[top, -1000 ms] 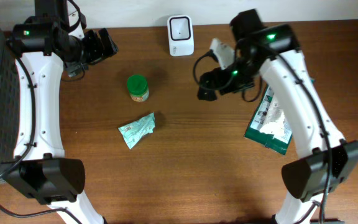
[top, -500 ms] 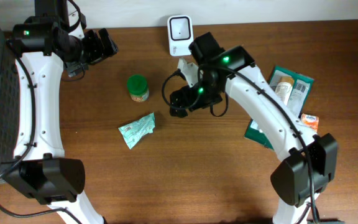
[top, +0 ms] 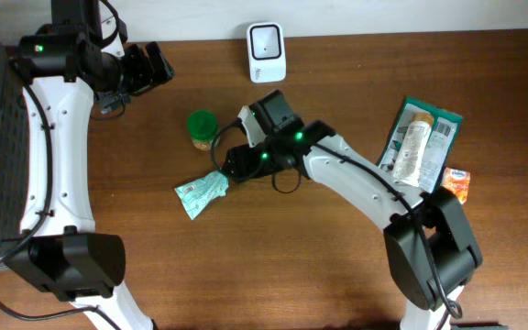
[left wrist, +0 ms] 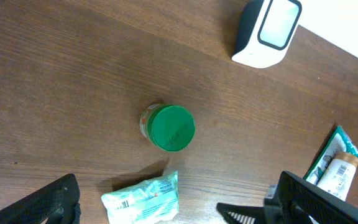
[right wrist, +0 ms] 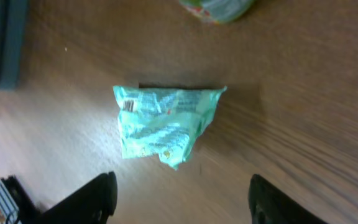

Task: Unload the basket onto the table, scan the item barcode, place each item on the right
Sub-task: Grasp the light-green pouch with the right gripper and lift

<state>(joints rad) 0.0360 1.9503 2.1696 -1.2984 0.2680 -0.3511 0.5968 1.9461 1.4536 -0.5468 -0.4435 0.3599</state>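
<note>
A dark wooden table (top: 273, 266) meets a white wall (top: 447, 14).

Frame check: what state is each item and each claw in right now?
left claw: open, empty.
right claw: open, close to the mint packet, nothing held.
mint packet: crumpled, lying on the table.
jar: upright, capped.
scanner: standing at the table's far edge.
pouch: lying flat, bottle on it.
</note>
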